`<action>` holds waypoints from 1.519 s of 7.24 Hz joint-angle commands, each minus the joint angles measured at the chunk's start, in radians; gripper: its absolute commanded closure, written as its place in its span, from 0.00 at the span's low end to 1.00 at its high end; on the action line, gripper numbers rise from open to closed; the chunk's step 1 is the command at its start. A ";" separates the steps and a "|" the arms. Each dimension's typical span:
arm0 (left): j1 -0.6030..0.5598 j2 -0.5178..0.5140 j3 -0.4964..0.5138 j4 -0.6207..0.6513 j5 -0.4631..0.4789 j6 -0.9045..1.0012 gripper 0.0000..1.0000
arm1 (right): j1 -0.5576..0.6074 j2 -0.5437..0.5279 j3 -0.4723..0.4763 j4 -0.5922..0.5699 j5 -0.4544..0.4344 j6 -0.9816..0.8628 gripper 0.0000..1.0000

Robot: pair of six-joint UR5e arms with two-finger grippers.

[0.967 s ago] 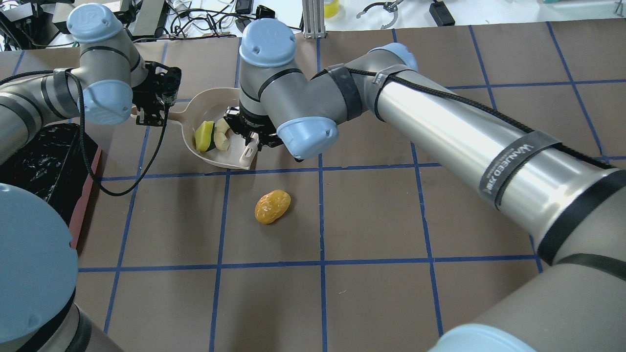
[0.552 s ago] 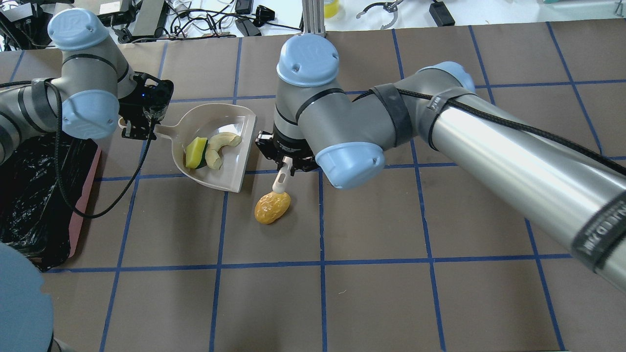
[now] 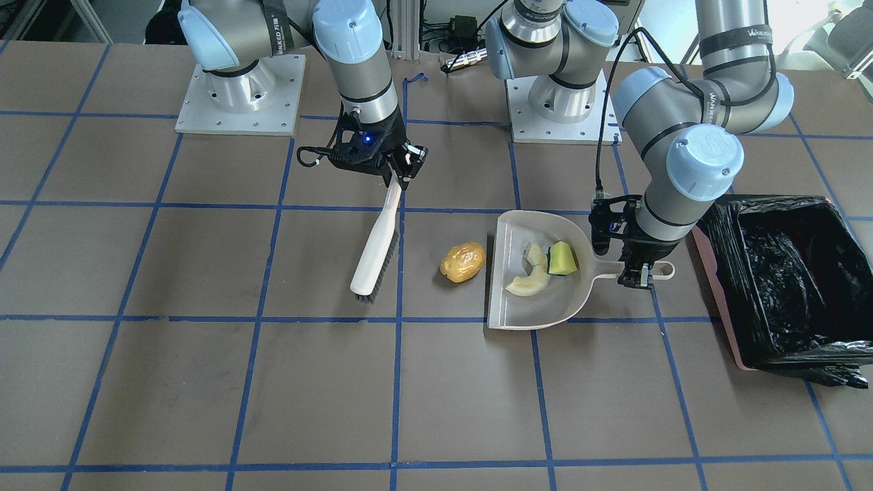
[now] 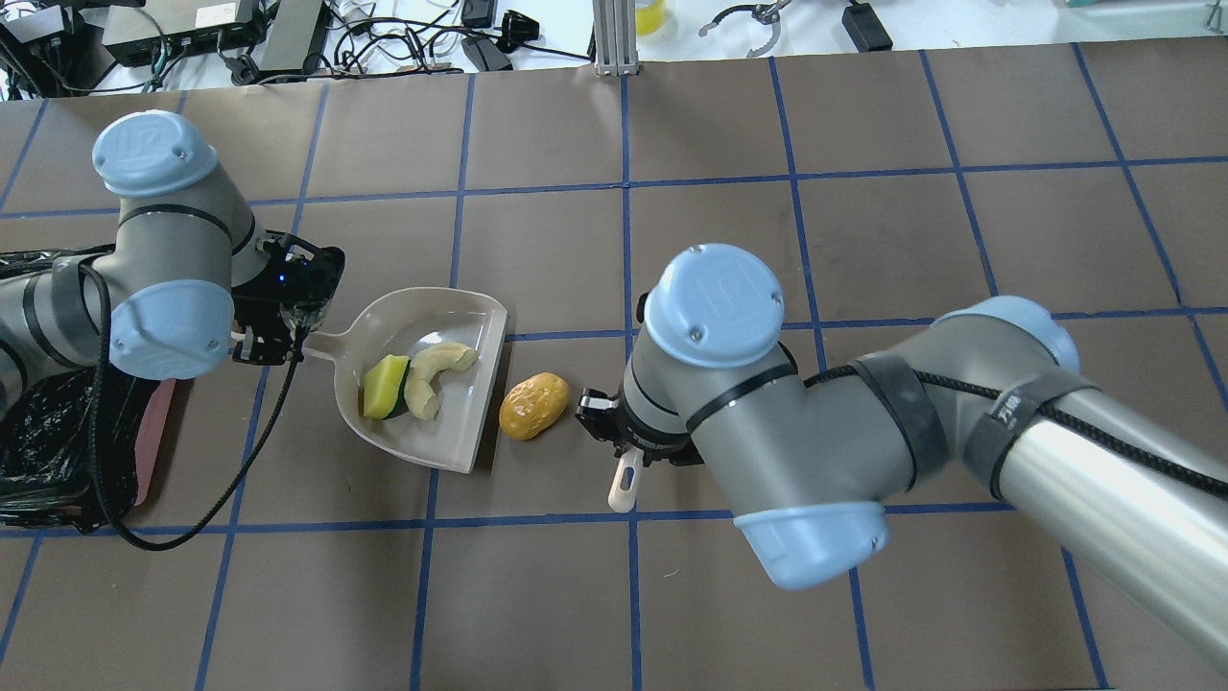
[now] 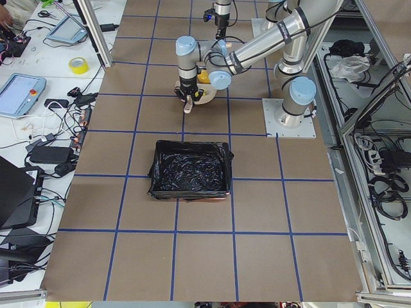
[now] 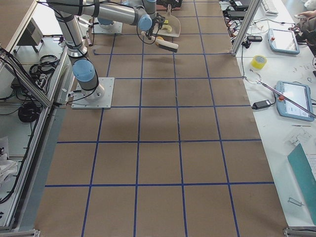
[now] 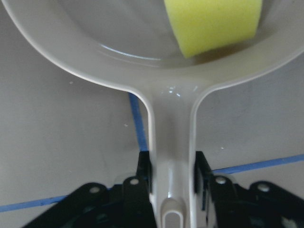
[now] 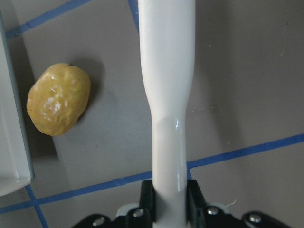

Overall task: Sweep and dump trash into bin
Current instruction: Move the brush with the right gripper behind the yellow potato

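The beige dustpan (image 3: 539,307) (image 4: 422,321) is held just above the table, and my left gripper (image 3: 641,273) (image 7: 172,166) is shut on its handle. In the pan lie a yellow-green sponge piece (image 3: 563,259) (image 7: 213,23) and a cream curled scrap (image 4: 432,369). The golden-brown lump (image 3: 462,262) (image 4: 534,405) (image 8: 58,99) rests on the table just outside the pan's open edge. On the lump's other side, my right gripper (image 3: 395,170) (image 8: 168,190) is shut on the white brush (image 3: 375,245), bristles down. The bin (image 3: 784,286) (image 5: 191,170), pink with a black bag, stands beyond the left gripper.
Blue tape lines grid the brown table. Both arm bases (image 3: 239,95) are bolted at the robot's side. Cables and devices (image 4: 384,29) crowd the bench past the far edge. A yellow tape roll (image 5: 78,65) and tablets lie on that side bench.
The right gripper carried the brush out of the dustpan, over the lump, to its far side. The left gripper moved the dustpan nearer the robot, its mouth now beside the lump.
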 commanded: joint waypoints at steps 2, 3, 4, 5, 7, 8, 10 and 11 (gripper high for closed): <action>-0.001 0.006 -0.049 0.041 0.003 -0.011 1.00 | 0.096 0.090 -0.009 -0.134 -0.036 0.021 1.00; -0.002 0.006 -0.044 0.040 0.003 -0.017 1.00 | 0.112 0.122 -0.049 -0.133 -0.030 0.044 1.00; -0.002 0.001 -0.047 0.039 0.004 -0.026 1.00 | 0.129 0.136 -0.053 -0.136 -0.020 0.061 1.00; -0.008 0.003 -0.047 0.039 0.006 -0.035 1.00 | 0.146 0.150 -0.054 -0.136 -0.020 0.076 1.00; -0.013 -0.008 -0.047 0.039 0.004 -0.046 1.00 | 0.155 0.189 -0.058 -0.197 -0.020 0.087 1.00; -0.013 -0.008 -0.046 0.039 0.004 -0.048 1.00 | 0.156 0.222 -0.069 -0.257 -0.016 0.125 1.00; -0.015 -0.008 -0.044 0.039 0.004 -0.046 1.00 | 0.213 0.318 -0.145 -0.306 0.003 0.200 1.00; -0.015 -0.008 -0.043 0.039 0.004 -0.046 1.00 | 0.233 0.340 -0.205 -0.296 0.011 0.257 1.00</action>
